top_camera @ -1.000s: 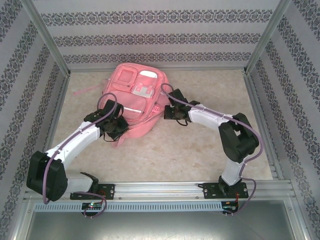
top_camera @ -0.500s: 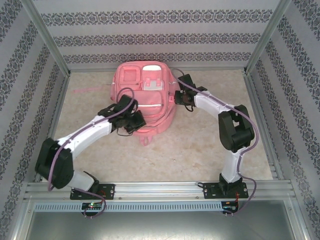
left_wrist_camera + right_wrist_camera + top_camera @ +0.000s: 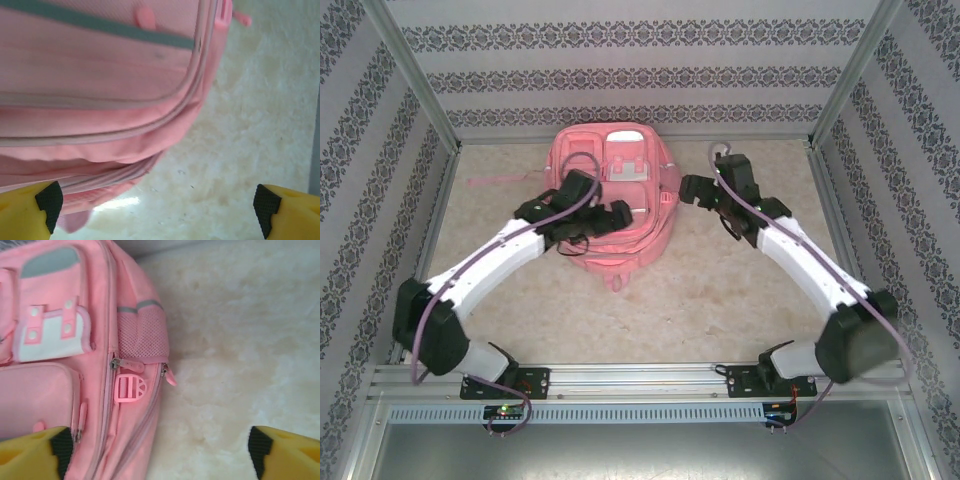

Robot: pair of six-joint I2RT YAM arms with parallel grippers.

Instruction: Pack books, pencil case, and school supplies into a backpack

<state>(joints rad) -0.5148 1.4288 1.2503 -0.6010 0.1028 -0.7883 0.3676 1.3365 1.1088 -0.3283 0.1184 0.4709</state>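
Pink fabric backpack [image 3: 632,245] lies flat on the beige table [image 3: 720,300] with its front pockets facing up. The left gripper [image 3: 617,214] hangs over the backpack's front panel, jaws spread wide. In the left wrist view, one pad sits above the backpack's edge and the other above bare table. The right gripper [image 3: 692,188] sits just beside the backpack's right side, jaws equally wide, near the mesh side pocket [image 3: 142,337].
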